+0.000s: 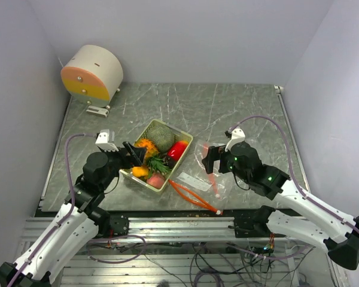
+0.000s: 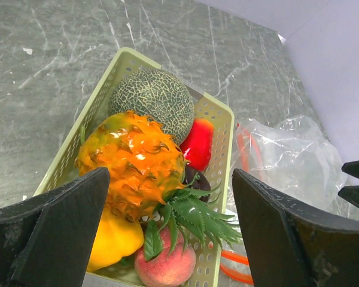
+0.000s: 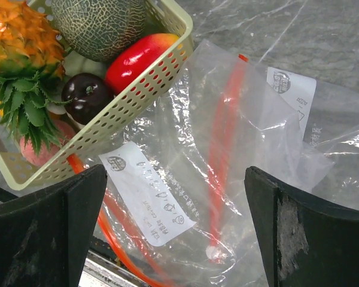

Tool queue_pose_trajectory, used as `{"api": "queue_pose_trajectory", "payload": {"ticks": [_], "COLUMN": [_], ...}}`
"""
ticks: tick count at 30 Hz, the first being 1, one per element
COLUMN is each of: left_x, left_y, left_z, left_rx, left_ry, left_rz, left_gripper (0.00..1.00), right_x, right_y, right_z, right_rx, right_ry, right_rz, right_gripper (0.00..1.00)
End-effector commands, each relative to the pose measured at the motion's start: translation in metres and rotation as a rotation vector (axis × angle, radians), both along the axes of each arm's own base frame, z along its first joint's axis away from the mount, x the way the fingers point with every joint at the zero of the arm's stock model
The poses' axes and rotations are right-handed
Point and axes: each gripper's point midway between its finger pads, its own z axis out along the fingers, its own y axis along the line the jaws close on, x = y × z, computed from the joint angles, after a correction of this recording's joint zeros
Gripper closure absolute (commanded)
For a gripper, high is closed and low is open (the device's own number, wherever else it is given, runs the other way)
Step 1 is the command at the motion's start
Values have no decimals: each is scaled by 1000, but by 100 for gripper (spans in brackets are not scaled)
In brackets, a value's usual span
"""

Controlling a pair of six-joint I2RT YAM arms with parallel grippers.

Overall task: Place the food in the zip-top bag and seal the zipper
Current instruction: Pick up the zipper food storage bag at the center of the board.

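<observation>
While hanging over the near-left end of the pale green perforated plastic basket (image 1: pixel 176 165), spread wide and empty: left pincer (image 1: pixel 135 153). Packed inside that basket, all the food: orange bumpy pineapple-like fruit (image 2: pixel 134 161) with green leafy sprig (image 2: pixel 191 218), grey-green netted melon (image 2: pixel 152 98) at the far end, glossy red pepper (image 2: pixel 197 143) against the right wall, pink peach-like piece (image 2: pixel 167 266) and yellow piece (image 2: pixel 113 236) at the near end. Just right of the basket, flat on the grey marbled surface (image 1: pixel 239 113): clear crinkled zip-top bag (image 3: pixel 257 131) with orange-red zipper strip (image 3: pixel 224 137), nothing inside. Above that bag, right pincer (image 3: pixel 175 172), likewise parted and empty. Clearest from the right wrist: dark purple plum (image 3: pixel 87 95) tucked beside the pepper, white printed label (image 3: pixel 146 191) on the bag. From overhead only: round cream-and-orange drum (image 1: pixel 93 73), well beyond the basket's far-left side.
</observation>
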Motion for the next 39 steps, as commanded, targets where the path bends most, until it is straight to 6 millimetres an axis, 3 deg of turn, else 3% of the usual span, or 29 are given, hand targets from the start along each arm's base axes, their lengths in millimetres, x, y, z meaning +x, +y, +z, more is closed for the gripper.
{"api": "queue_pose_trajectory", "payload": {"ticks": [1, 11, 16, 24, 32, 39], "left_x": [-1, 0, 1, 1, 2, 0], "left_y": [4, 7, 7, 7, 8, 10], "left_z": [13, 9, 7, 6, 4, 6], "left_rx": [-11, -3, 2, 4, 12, 4], "left_ry": [-29, -12, -8, -5, 4, 2], "left_rz": [22, 38, 43, 43, 48, 59], "left_gripper": [5, 5, 5, 5, 5, 5], "right_x": [1, -11, -25, -68, -104, -102], "right_y": [-5, 6, 23, 62, 68, 56], "right_z": [5, 20, 20, -18, -44, -70], "right_rx": [-17, 65, 82, -39, -193, -376], "right_ry": [-25, -104, -106, -49, -27, -56], "right_rz": [-10, 113, 217, 338, 385, 247], "right_gripper": [0, 0, 4, 7, 11, 13]}}
